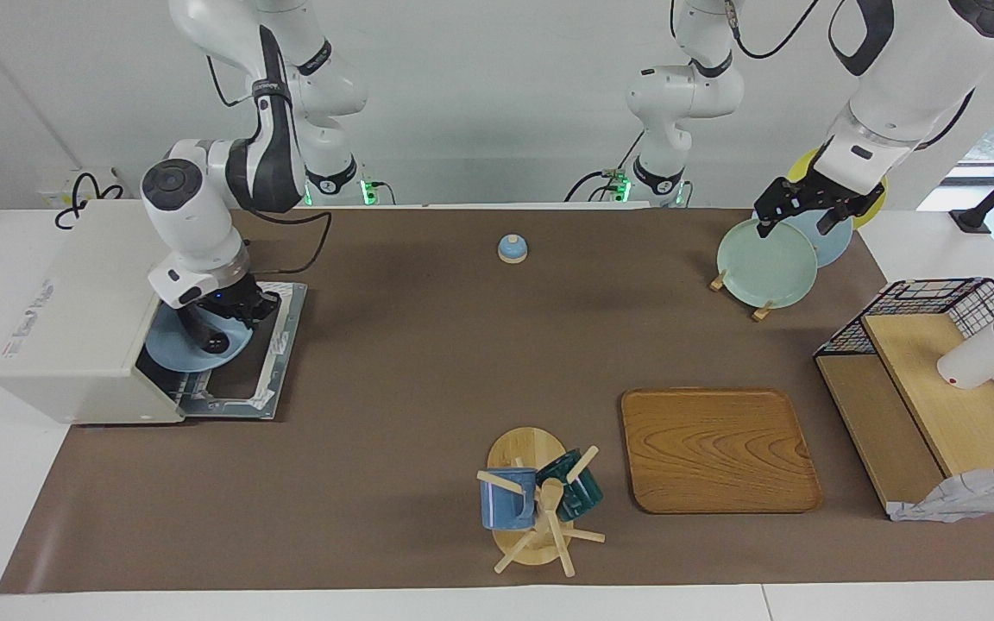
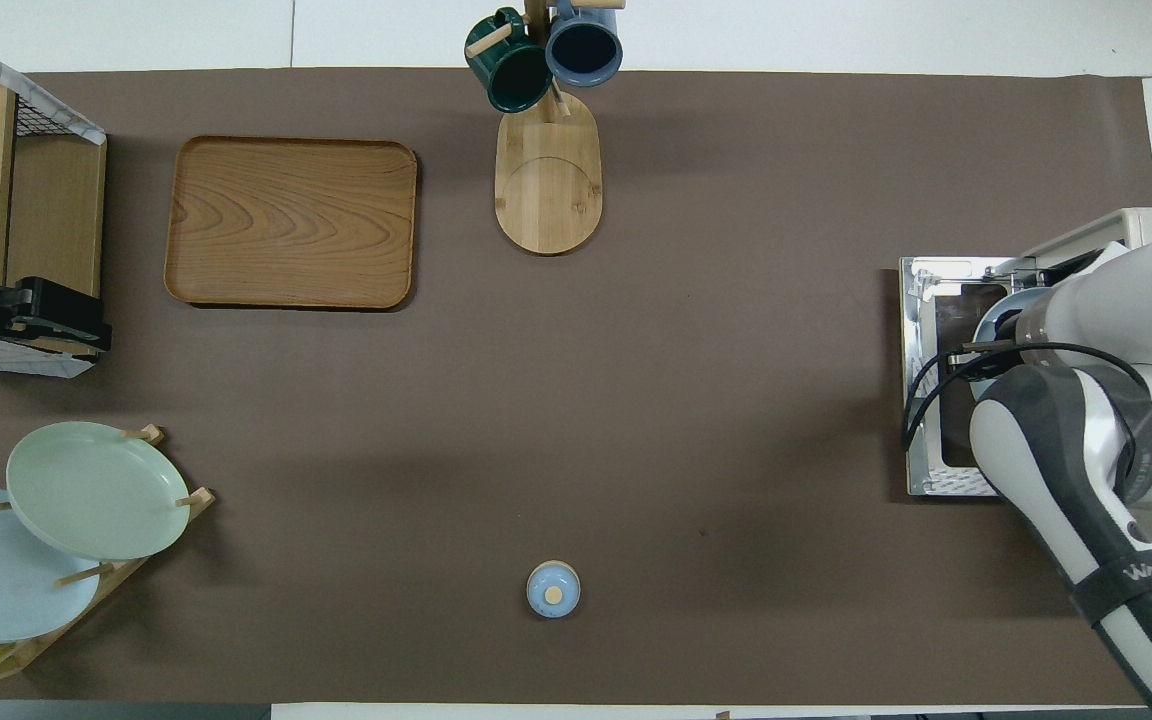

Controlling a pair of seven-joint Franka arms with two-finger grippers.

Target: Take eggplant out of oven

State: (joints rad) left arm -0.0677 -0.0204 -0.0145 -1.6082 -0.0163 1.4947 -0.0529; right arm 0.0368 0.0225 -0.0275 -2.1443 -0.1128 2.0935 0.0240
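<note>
As seen nearest the robots, a small blue bell (image 1: pixel 512 249) is set on the table (image 1: pixel 428 362) between the two arm bases. Toward the left arm's end, a plate rack (image 1: pixel 760 310) is loaded with a pale green plate (image 1: pixel 764 263), a light blue one and a yellow one. The left end effector (image 1: pixel 799 216) is hung over this rack, fingers spread, nothing held; that arm is waiting.

Toward the right arm's end, the oven (image 1: pixel 74 310) is seen with its door (image 1: pixel 277 345) dropped flat onto the table. A blue plate (image 1: pixel 173 358) is lodged in the oven mouth, partly sticking out over the door. The eggplant (image 1: pixel 219 342) is laid on that plate, at the opening. The right end effector (image 1: pixel 225 323) is lowered onto the plate, fingers pressed together on its rim. From overhead the grip is hidden by the arm.

Farther out, a wire basket with a wooden shelf (image 1: pixel 920 388) and a tipped white cup (image 1: pixel 980 358) is placed at the left arm's end. A wooden tray (image 1: pixel 717 448) is laid beside it. A mug tree (image 1: pixel 540 509) with a blue mug (image 1: pixel 506 500) and a dark green mug (image 1: pixel 579 492) is stood farthest out.
</note>
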